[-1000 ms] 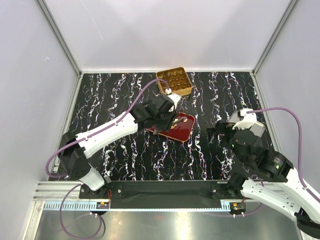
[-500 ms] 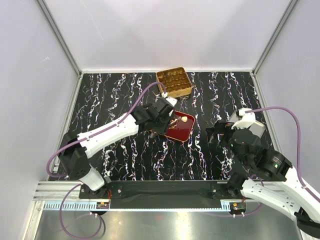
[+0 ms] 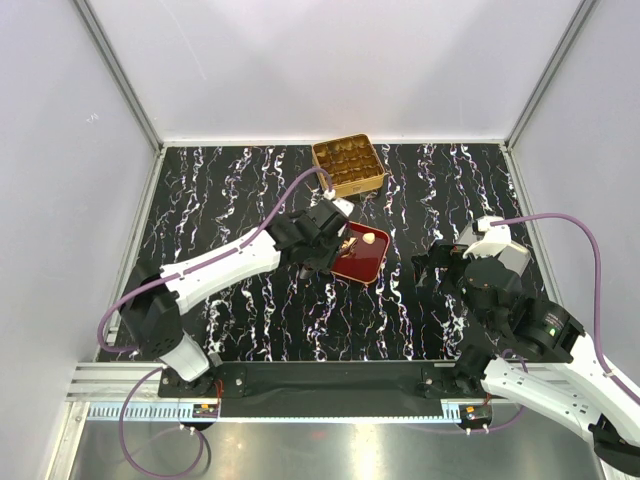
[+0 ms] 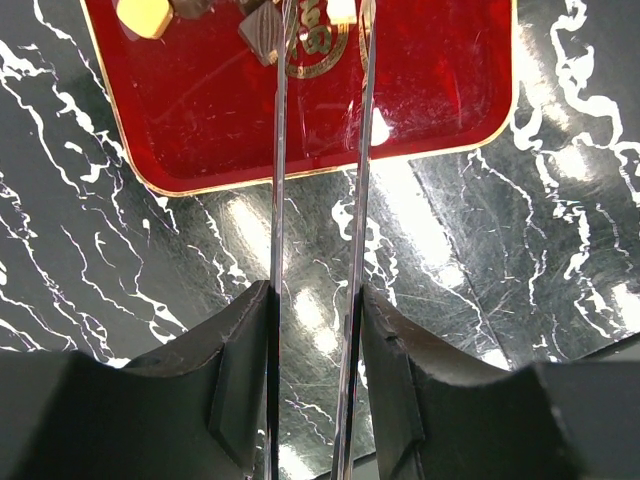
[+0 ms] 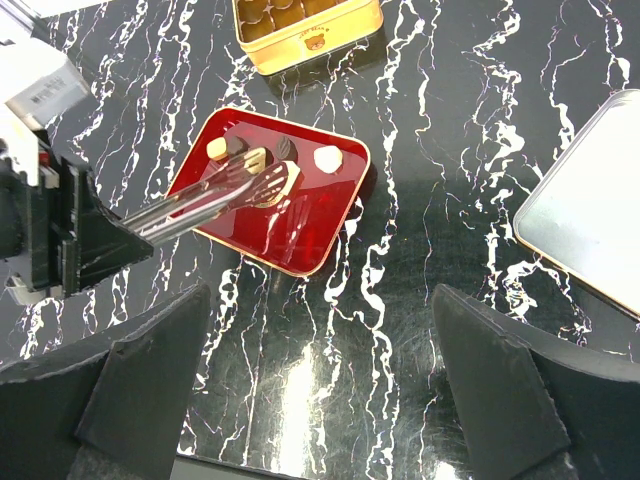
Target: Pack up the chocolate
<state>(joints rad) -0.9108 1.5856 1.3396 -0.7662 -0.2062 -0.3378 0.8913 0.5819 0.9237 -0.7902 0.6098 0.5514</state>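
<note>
The glossy red tray (image 3: 368, 262) lies mid-table and carries a few chocolate pieces: a tan square (image 5: 217, 148), a dark piece (image 5: 287, 148) and a cream piece (image 5: 327, 158). The cream piece also shows in the top view (image 3: 369, 239). My left gripper (image 3: 323, 238) is shut on metal tongs (image 4: 277, 200). Their two blades stand slightly apart, tips over the tray's far half by a dark square piece (image 4: 262, 30). The gold tin (image 3: 348, 163) with filled cells stands at the back. My right gripper (image 5: 320, 400) is open and empty, above the table right of the tray.
A silver lid (image 5: 590, 215) lies on the table right of the tray, under my right arm. The red tray (image 4: 430, 90) has a raised gold rim. White walls close the table on three sides.
My left gripper has drawn back toward the near left with the tongs. This has uncovered the cream piece on the tray. The right arm has barely moved.
</note>
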